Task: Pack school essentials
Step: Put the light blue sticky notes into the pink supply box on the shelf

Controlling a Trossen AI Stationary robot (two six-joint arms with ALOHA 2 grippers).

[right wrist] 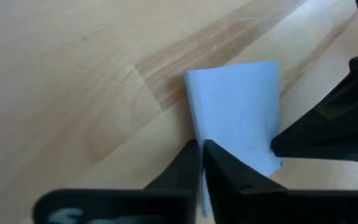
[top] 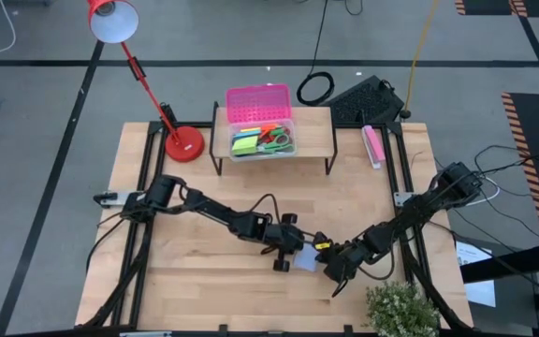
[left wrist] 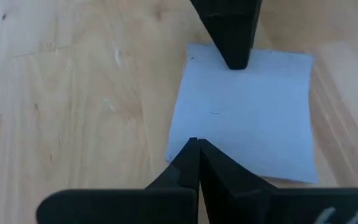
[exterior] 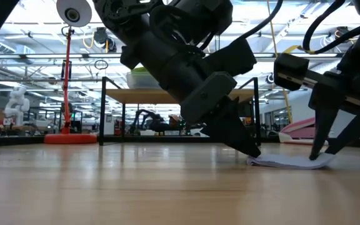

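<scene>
Task nearly done: scissors [top: 275,139] and green pad [top: 244,142] in far clear box [top: 262,150]. Lavender pad [top: 305,262] left, near-centre table; left gripper [top: 293,255], right gripper [top: 330,271] fingers closed, tips touching it.

Wooden table [top: 176,281], lavender sticky-note pad [top: 307,261], red lamp [top: 183,143], plant [top: 402,309]

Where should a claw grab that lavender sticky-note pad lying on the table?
The lavender sticky-note pad lies flat on the wooden table, so take it by an edge. Come down over a side, one finger on top and one slid under, since its thin profile leaves no face to pinch.
</scene>
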